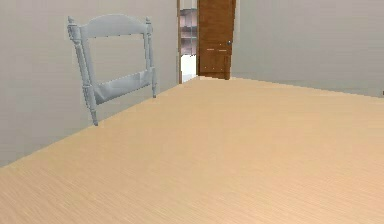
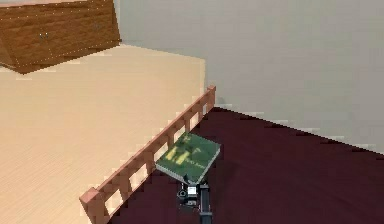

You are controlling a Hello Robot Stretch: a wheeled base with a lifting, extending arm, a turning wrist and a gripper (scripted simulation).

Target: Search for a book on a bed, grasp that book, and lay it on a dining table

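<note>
1. Green book (image 2: 189, 157) lies just inside the wooden rail (image 2: 150, 162), one corner crossing the rail's line. It is on the side where a maroon surface (image 2: 290, 180), likely the bed, spreads away from the rail. Pale floor (image 2: 70, 110) runs off the rail's other side.
2. The fingers (image 2: 187, 183) sit at the book's near edge, close beside the rail, at the end of the dark arm (image 2: 206, 212). It cannot be told whether they grip the book, or whether the book rests on the cover.
3. Handling, by judgement: thin, flat, stiff-covered and light. The cover looks smooth, so it is probably slippery, and the pages may splay if one board alone is taken.
4. Best hold: across the full thickness at the edge farthest from the rail, near the spine.
</note>
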